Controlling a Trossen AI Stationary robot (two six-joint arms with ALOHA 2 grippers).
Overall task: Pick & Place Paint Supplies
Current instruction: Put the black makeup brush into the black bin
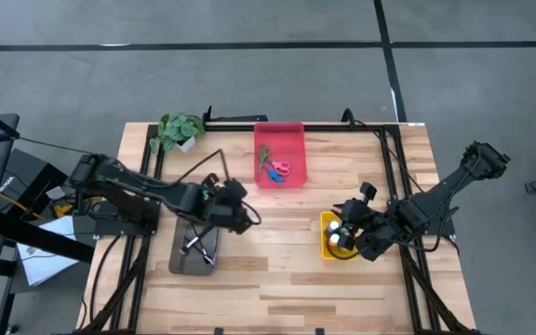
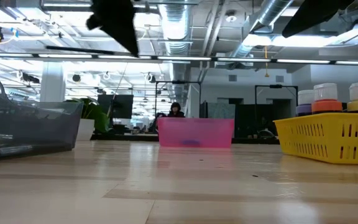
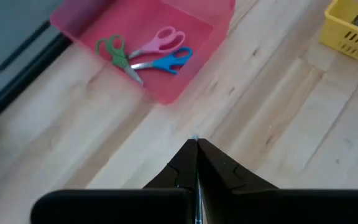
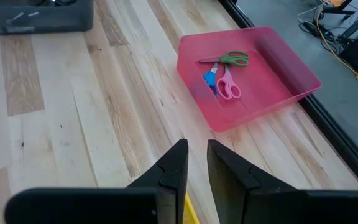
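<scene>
Three scissors point(image 1: 275, 170) lie in the tray point(image 1: 291, 135) at the counter's point(image 1: 277, 288) back middle — a potted plant point(image 1: 179, 130) stands to its left. Brushes point(image 1: 198, 244) lie in the left bin point(image 1: 179, 259); paint bottles point(image 1: 342, 238) fill the right basket point(image 1: 327, 233).

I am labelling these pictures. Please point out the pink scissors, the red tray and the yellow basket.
pink scissors point(image 3: 160, 42): left wrist view, on a handle loop.
red tray point(image 4: 297, 74): right wrist view, on its far wall.
yellow basket point(image 2: 328, 140): low view, on its slotted side wall.

A pink tray point(image 2: 195, 133) stands mid-table between a grey tray point(image 2: 27, 127) and a yellow basket point(image 2: 328, 138) holding paint bottles point(image 2: 325, 98).
</scene>
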